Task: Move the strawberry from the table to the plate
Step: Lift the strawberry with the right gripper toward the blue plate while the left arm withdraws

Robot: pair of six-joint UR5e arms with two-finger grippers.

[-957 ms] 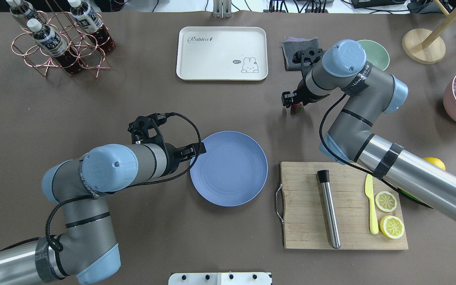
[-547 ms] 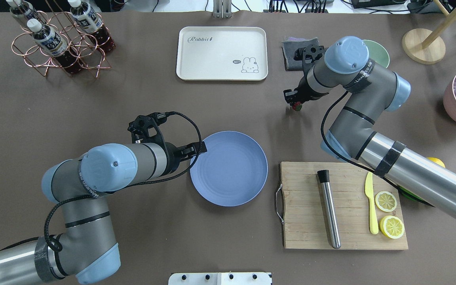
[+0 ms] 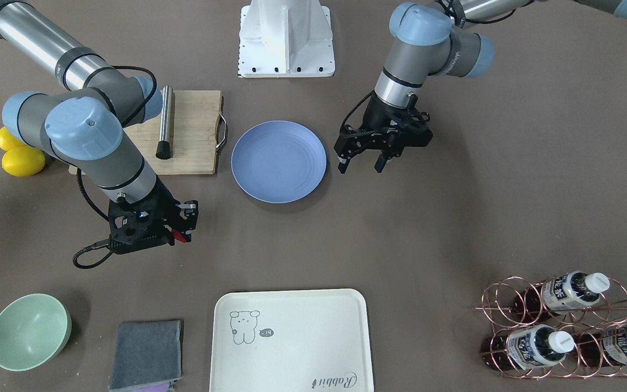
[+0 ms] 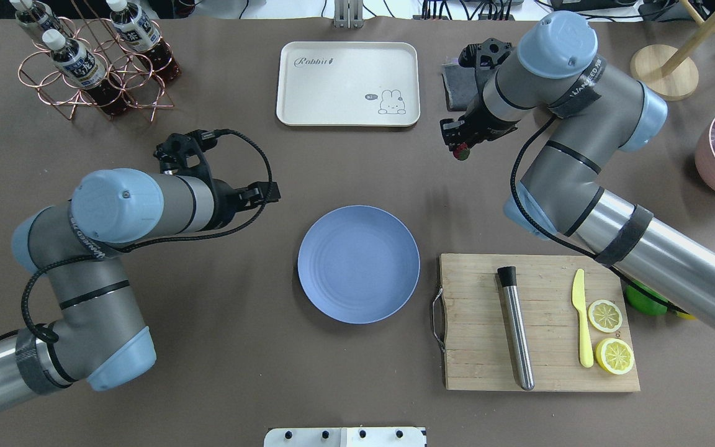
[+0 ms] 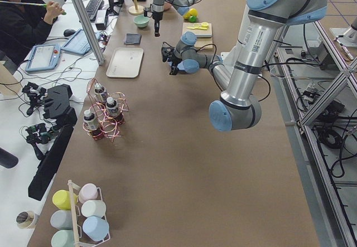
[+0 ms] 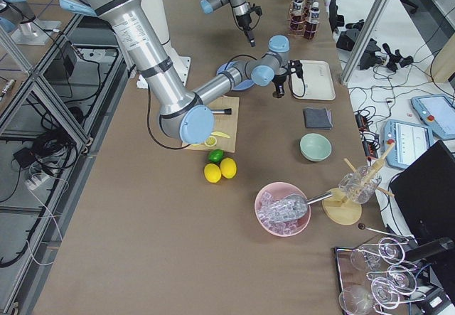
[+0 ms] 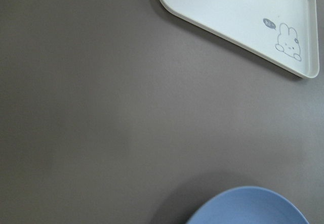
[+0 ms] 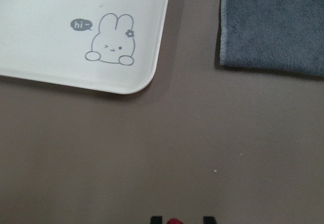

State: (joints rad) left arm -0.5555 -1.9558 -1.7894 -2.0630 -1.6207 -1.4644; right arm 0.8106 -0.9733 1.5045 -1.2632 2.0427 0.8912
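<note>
Overhead exterior is showing the right gripper [image 4: 457, 144] clenching the strawberry [image 4: 462, 151], a speck of red peeking out between its dark fingertips. It is hanging over the table [image 4: 239, 372] toward the far edge, on the robot's right half, off the near right corner of the cream tray [image 4: 347, 84] and just in front of the grey cloth [image 4: 457, 77]. The right wrist view is agreeing: the red tip is sitting between the two finger ends at the bottom of the picture, with the surface well below, so the fruit is looking clear of the table. The plate [image 4: 358, 264] is lying bare at the middle of the table, well apart from the berry and nearer the robot, just beside the cutting board [image 4: 537, 323]. The left gripper [image 4: 265, 192] is hovering near the plate's far left side, fingers released and holding nothing.

As I am judging it, the step in hand is the carry to the plate. The berry is small and soft, so the squeeze is wanting to be steady but not harder. Crossing the rim with height to spare, aiming for the plate's middle and lowering close before letting go is looking wise, since a dropped berry could roll off.
</note>
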